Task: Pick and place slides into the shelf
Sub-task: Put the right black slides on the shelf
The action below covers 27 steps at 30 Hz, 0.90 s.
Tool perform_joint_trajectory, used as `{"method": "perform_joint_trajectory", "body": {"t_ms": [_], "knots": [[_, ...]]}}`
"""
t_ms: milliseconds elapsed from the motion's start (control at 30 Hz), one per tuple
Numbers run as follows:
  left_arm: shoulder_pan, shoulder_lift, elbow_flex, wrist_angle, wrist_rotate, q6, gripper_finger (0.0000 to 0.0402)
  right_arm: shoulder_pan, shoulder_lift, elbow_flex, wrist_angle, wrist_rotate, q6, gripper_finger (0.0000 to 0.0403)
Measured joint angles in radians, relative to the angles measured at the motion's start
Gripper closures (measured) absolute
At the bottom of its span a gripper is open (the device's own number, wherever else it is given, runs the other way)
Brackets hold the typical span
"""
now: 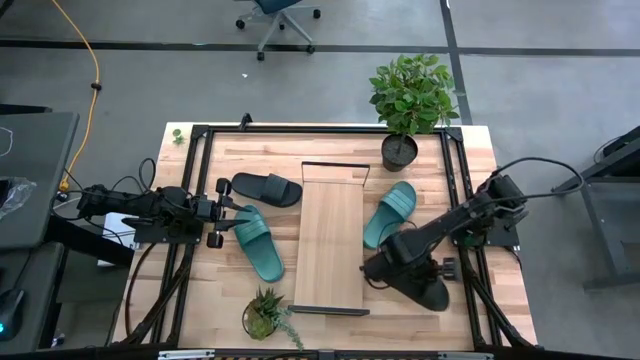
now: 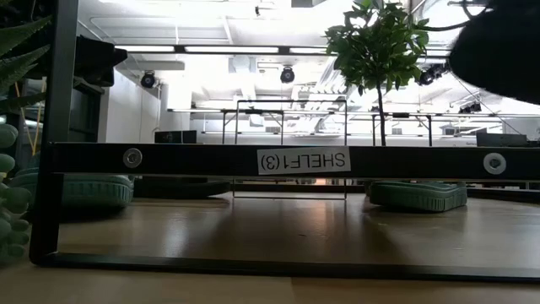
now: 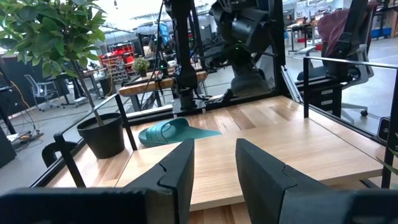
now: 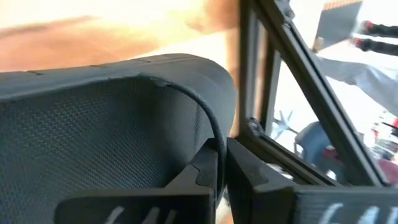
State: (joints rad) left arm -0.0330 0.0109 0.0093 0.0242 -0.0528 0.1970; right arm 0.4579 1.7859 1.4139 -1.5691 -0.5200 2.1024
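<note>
Right gripper [image 1: 425, 290] raised over desk's near-right, fingers clamped on black foam slide [image 4: 118, 124], probably its strap, carrying it toward long light-wood shelf board [image 1: 330, 240], bare. Left gripper [image 1: 228, 215] waits half-open over teal foam slide [image 1: 258, 243], holding nothing.

Even overhead light on the surface [image 1: 470, 150], soft shadows. Low view backlit by bright ceiling strips; shelf [image 2: 278, 160] rail silhouetted. Right wrist view blurred, background blown out white.
</note>
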Motion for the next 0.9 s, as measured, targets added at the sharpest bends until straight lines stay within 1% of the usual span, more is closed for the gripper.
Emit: {"method": "perform_joint_trajectory", "body": {"t_ms": [200, 500, 700, 900], "knots": [[0.000, 0.000, 0.000, 0.000, 0.000, 0.000, 0.0295, -0.071, 0.000, 0.025, 0.007, 0.106, -0.066, 0.0403], [0.000, 0.000, 0.000, 0.000, 0.001, -0.001, 0.0295, -0.217, 0.000, 0.026, 0.010, 0.196, -0.307, 0.0403], [0.000, 0.000, 0.000, 0.000, 0.001, -0.001, 0.0295, -0.298, 0.000, 0.027, 0.015, 0.255, -0.435, 0.0403], [0.000, 0.000, 0.000, 0.002, 0.001, -0.001, 0.0295, -0.338, 0.000, 0.103, 0.001, 0.362, -0.533, 0.0403]]}}
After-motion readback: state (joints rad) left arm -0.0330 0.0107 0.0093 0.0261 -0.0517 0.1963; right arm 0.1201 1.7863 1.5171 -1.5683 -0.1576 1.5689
